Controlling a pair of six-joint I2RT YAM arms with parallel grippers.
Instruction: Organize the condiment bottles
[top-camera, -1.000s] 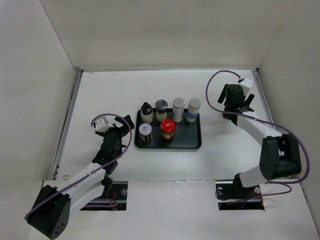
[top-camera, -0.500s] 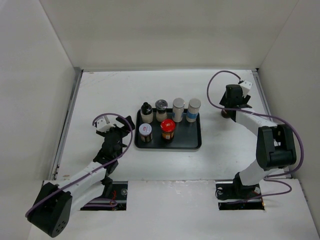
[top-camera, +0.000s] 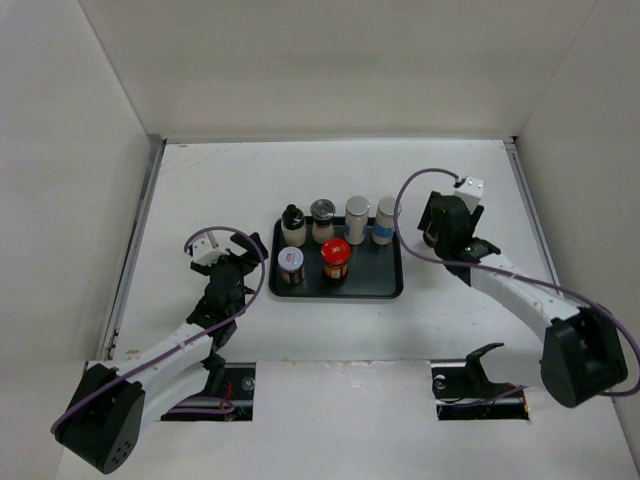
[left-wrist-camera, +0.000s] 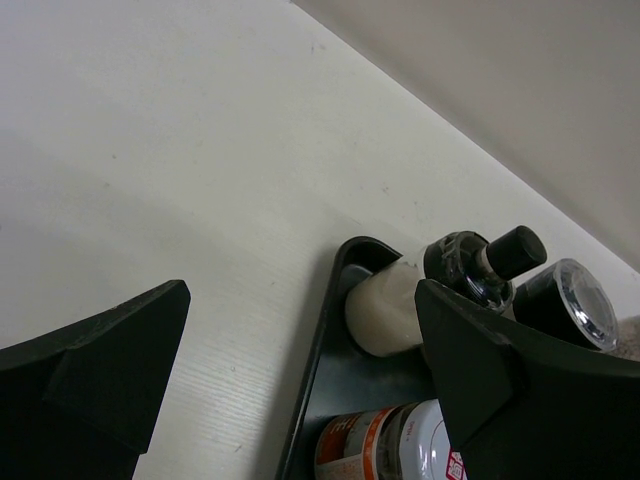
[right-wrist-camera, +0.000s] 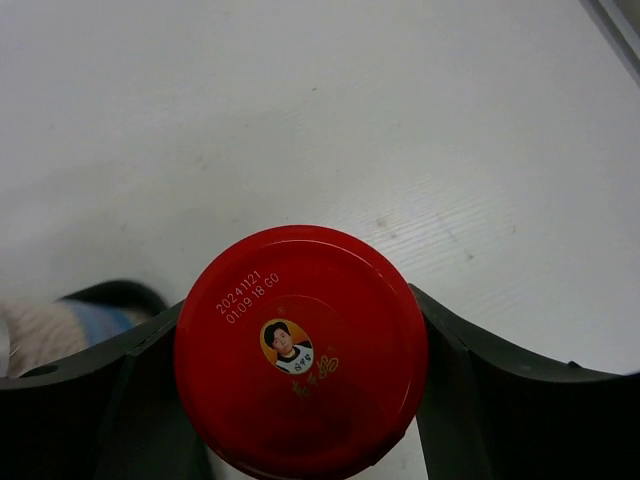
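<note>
One white table (top-camera: 220, 180), white walls (top-camera: 330, 60) — left claw (left-wrist-camera: 300, 292) gapes empty, right claw (right-wrist-camera: 300, 375) clamps a red-capped jar (right-wrist-camera: 300, 345).

A flat black rectangular tray (top-camera: 378, 276) with a raised rim and rounded corners is seen lying near the middle of a white, faintly grained worktop (top-camera: 220, 180). The worktop is enclosed by plain white walls (top-camera: 330, 60) at the back and on both sides. A grey strip (top-camera: 135, 250) is laid along its left edge. One corner of the tray's rim (left-wrist-camera: 318, 385) is shown in the left wrist view.
</note>
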